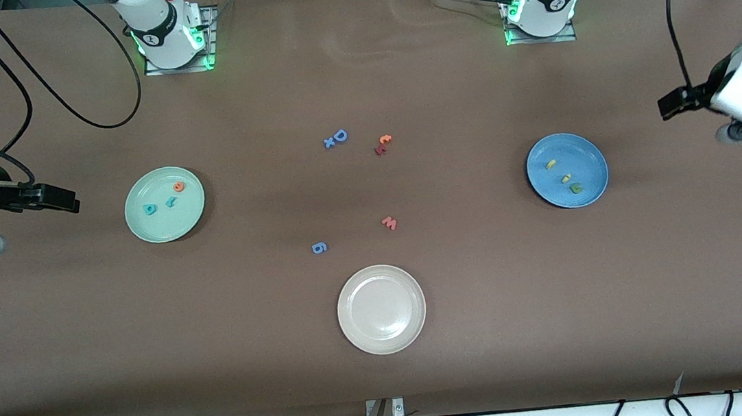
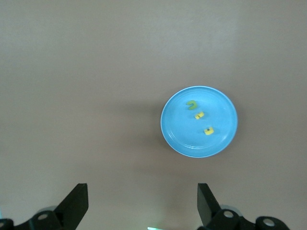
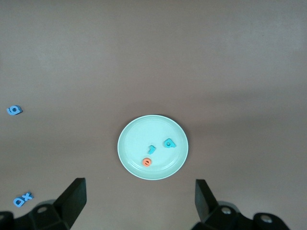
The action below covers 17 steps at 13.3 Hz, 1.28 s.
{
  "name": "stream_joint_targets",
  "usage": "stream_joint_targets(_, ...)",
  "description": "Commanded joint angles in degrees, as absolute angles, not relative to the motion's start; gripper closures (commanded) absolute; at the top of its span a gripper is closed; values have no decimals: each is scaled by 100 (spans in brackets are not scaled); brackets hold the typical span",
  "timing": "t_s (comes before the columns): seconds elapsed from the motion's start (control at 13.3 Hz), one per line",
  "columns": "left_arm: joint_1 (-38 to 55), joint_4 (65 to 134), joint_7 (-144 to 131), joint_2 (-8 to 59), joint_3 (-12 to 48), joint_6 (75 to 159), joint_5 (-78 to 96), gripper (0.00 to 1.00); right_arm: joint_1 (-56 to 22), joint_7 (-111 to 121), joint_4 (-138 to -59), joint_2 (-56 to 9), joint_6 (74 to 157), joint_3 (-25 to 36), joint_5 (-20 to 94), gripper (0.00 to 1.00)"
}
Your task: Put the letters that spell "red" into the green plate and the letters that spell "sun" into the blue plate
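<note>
With the teal "r" (image 1: 171, 202), orange "e" (image 1: 178, 186) and teal "d" (image 1: 150, 209) in the green plate (image 1: 142, 225) and the three "sun" letters (image 1: 566, 178) in the blue plate (image 1: 586, 151), the left gripper (image 1: 667, 104) and right gripper (image 1: 63, 197) hung empty above the worktop's (image 1: 390, 385) ends, fingers spread wide, and the sound course looked to be staying clear of both plates.

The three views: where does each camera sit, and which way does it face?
Front view: high across the table, facing both bases; shows the left gripper and right gripper.
Left wrist view: on the left wrist, looking down at the blue plate; open jaws show.
Right wrist view: looking down at the green plate; open jaws show.
Shared: each plate also shows in front view.
</note>
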State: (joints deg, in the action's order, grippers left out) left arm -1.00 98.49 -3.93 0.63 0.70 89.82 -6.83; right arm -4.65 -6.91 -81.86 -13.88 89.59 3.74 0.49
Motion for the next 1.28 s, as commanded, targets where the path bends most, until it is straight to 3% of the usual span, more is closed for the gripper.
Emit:
stream_joint_targets(0.0,-580,9774,-237,-26,737,8869,-501,0,-457,-686,-8218,-1336,8947,360,0,0)
stream_joint_targets(0.38,-396,9229,-220,-26,476,8648,-115,0,-448,-677,-8209,-1345,8965,360,9,0)
stream_joint_targets(1.21,-343,9167,-26,-26,272,8578,97,0,-448,-782,-8218,-1345,8956,369,114,0)
